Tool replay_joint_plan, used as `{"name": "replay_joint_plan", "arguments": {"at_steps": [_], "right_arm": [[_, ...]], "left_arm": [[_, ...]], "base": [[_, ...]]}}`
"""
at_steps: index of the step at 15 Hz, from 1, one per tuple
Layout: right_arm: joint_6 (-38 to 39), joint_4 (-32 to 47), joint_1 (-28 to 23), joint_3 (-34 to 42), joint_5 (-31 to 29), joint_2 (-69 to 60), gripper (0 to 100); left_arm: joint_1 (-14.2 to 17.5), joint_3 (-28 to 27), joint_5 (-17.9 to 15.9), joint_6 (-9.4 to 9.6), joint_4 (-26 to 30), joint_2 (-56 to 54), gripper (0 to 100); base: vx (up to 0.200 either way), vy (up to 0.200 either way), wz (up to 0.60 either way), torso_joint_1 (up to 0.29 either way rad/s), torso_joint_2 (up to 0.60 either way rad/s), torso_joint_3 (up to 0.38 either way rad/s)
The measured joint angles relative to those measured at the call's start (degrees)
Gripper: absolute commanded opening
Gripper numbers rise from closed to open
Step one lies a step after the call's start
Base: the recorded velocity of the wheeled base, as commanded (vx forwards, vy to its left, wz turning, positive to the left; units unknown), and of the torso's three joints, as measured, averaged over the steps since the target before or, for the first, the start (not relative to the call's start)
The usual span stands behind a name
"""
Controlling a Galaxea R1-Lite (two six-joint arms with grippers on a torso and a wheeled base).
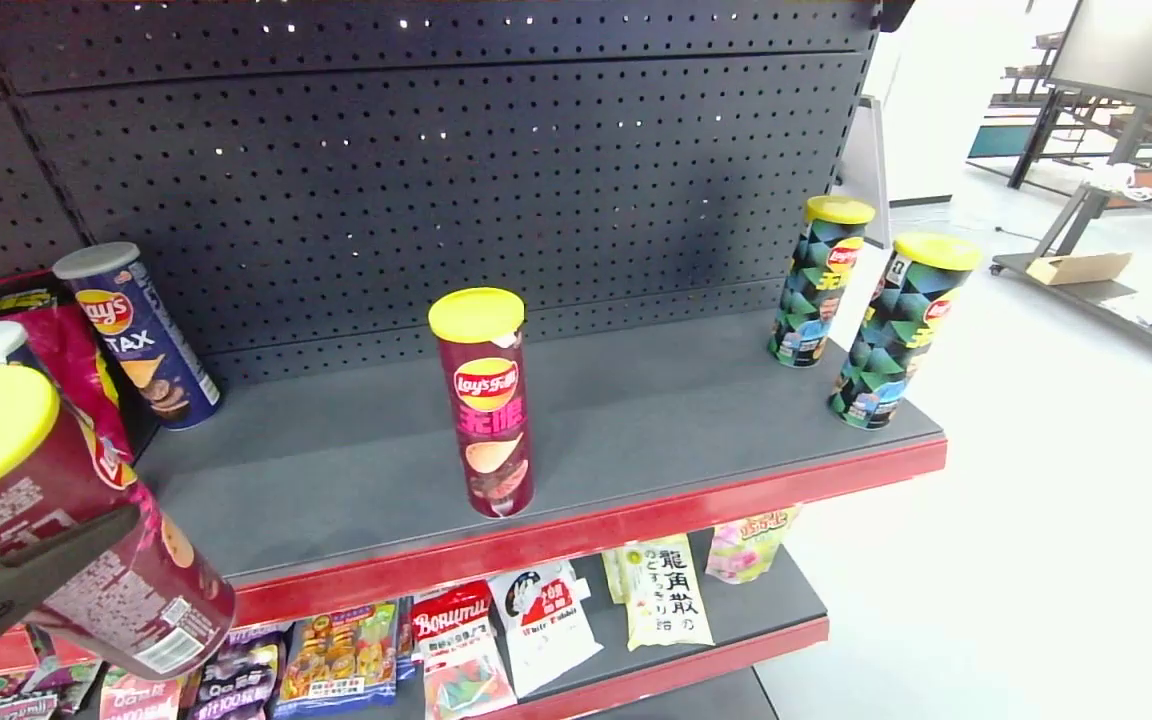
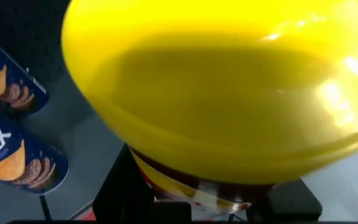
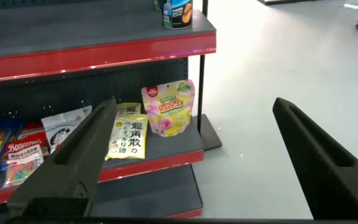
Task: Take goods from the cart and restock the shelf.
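Yellow lid right up against the left wrist camera, capping the maroon can. The left tool has that can clamped, tilted, by the shelf's front edge at its left end. Two blue cans lie just behind. Head view goes wider: a twin can upright mid-shelf, patterned cans at the right end. Right wrist view looks lower — right tool spread wide, gripping nothing, packets on the lower shelf beyond.
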Motion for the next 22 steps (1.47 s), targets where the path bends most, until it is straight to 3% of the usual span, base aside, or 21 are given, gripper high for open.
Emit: {"name": "replay_joint_plan", "arguments": {"at_steps": [3,6,8,13,18,22], "right_arm": [[0.02,0.01,0.11,0.0,0.0,0.0,100],[0.02,0.0,0.02,0.0,-0.02,0.0,100],[0.02,0.0,0.05,0.0,0.0,0.0,100],[0.02,0.0,0.02,0.0,0.0,0.0,100],[0.02,0.0,0.02,0.0,0.0,0.0,100],[0.02,0.0,0.07,0.0,0.0,0.0,100]], "left_arm": [[0.07,-2.93,0.3,0.02,-0.62,3.96,0],[-0.28,-5.23,0.44,0.09,-7.58,10.89,0],[-1.61,-5.71,0.5,0.05,-12.18,15.74,0],[-5.32,-6.45,0.44,-0.13,-17.79,24.26,0],[-6.97,-6.6,0.27,-3.05,-29.01,31.76,0],[-9.73,-9.48,0.44,-3.75,-31.59,36.25,0]], "base": [[0.0,0.0,0.0,0.0,0.0,0.0],[0.0,0.0,0.0,0.0,0.0,0.0],[0.0,0.0,0.0,0.0,0.0,0.0],[0.0,0.0,0.0,0.0,0.0,0.0],[0.0,0.0,0.0,0.0,0.0,0.0],[0.0,0.0,0.0,0.0,0.0,0.0]]}}
